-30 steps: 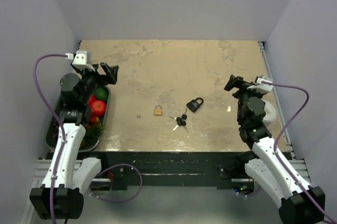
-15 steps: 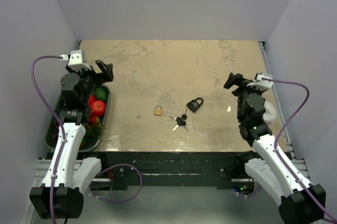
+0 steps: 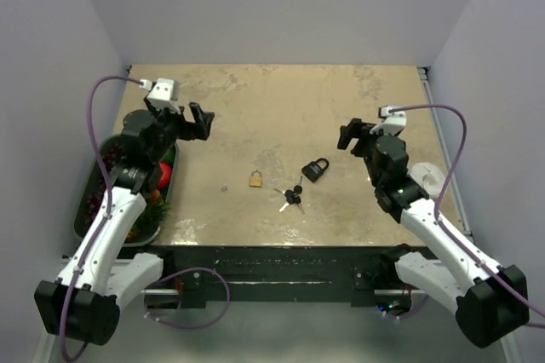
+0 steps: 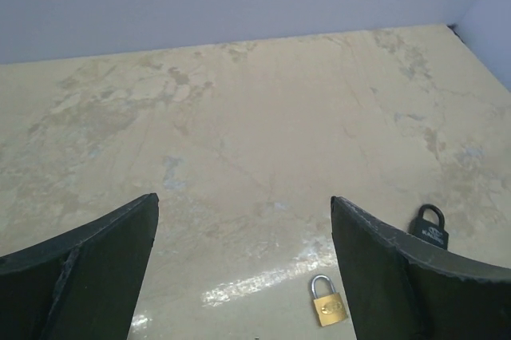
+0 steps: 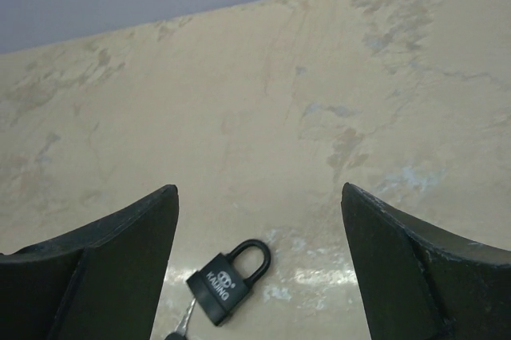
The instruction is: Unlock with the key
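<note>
Your left gripper (image 4: 243,206) hangs over the left part of the desk (image 3: 281,99) with its fingers wide apart and nothing between them. Your right gripper (image 5: 259,192) hangs over the right part, its fingers likewise spread and empty.

The black padlock (image 5: 227,280) lies flat near the middle of the desk, shackle closed and pointing away from the arms and to the right. It sits nearer your right gripper, low between the fingers in the right wrist view. The keys (image 3: 291,197) lie on the near side of it, a small bunch fanned out on the bare surface, with one blade close by the lock's body.

Mind the brass padlock (image 4: 327,306): it lies to the left of the keys, apart from them and from the black lock, and nearer your left gripper. A tiny speck (image 3: 224,186) lies further left; you cannot tell what it is.

Under your left arm, at the desk's left edge, sits a tray (image 3: 82,212) holding fruit (image 3: 163,175). A white object (image 3: 430,181) is partly hidden behind your right arm.
</note>
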Robot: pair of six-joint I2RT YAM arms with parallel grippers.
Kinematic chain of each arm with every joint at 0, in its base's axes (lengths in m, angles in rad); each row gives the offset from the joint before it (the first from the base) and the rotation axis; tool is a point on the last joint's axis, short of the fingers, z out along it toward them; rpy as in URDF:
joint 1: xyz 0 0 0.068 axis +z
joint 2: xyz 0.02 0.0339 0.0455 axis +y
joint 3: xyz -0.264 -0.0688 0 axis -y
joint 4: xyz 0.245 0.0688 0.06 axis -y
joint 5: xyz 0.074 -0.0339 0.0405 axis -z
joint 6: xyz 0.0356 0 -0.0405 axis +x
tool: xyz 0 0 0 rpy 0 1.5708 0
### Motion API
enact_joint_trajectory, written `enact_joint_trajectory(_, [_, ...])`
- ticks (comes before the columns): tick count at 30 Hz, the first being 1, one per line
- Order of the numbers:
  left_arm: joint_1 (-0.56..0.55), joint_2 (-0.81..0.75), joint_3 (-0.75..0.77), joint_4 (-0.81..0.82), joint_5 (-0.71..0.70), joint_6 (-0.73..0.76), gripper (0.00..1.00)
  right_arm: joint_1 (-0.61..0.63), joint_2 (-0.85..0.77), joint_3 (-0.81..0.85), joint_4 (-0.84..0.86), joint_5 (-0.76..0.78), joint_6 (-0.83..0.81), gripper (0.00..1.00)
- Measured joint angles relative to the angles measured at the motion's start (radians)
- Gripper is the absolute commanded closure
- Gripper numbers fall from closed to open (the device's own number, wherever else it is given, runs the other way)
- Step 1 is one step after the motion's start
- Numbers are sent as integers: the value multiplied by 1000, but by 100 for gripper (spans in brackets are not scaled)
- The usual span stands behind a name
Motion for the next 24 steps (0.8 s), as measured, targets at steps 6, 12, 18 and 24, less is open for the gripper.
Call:
enact_joint_trajectory(6, [-103, 124, 58, -19, 55, 18, 7, 192, 114, 26, -38, -43, 35, 16])
enact_joint_trajectory(12, [-102, 138, 1, -18, 94, 8, 6, 302, 191, 26, -63, -49, 145, 19])
enact_joint_trajectory(18, [-102, 109, -21, -19, 89, 9, 5, 401, 264, 25, -95, -74, 277, 19])
enact_joint_trajectory(24, [-102, 95, -21, -19, 86, 9, 5, 444, 286, -18, -116, -82, 396, 18])
